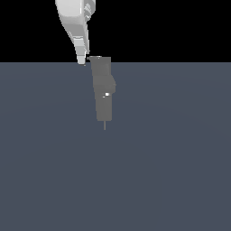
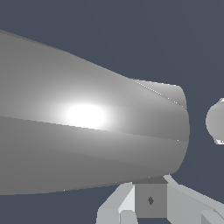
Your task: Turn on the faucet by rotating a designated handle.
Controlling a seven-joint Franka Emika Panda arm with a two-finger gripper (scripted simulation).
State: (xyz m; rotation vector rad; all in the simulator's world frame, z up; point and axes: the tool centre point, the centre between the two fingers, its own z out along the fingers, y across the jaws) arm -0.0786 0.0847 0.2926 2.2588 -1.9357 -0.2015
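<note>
The faucet [image 1: 103, 88] is a matte grey blocky upright body with a small white glint and a thin pin [image 1: 104, 125] at its lower end. My gripper [image 1: 81, 59] hangs from the white arm, its tip right beside the faucet's top block on the exterior view's left, touching or nearly so. In the wrist view a large tapering grey bar, which I take for the handle [image 2: 87, 131], fills most of the picture just beyond my gripper [image 2: 151, 205]. The fingers appear shut, with nothing held. In the exterior view I cannot tell the handle apart from the body.
The flat dark blue-grey floor [image 1: 171, 171] spreads around the faucet. A rounded grey part [image 2: 216, 120] shows at the edge of the wrist view, beyond the bar's narrow end.
</note>
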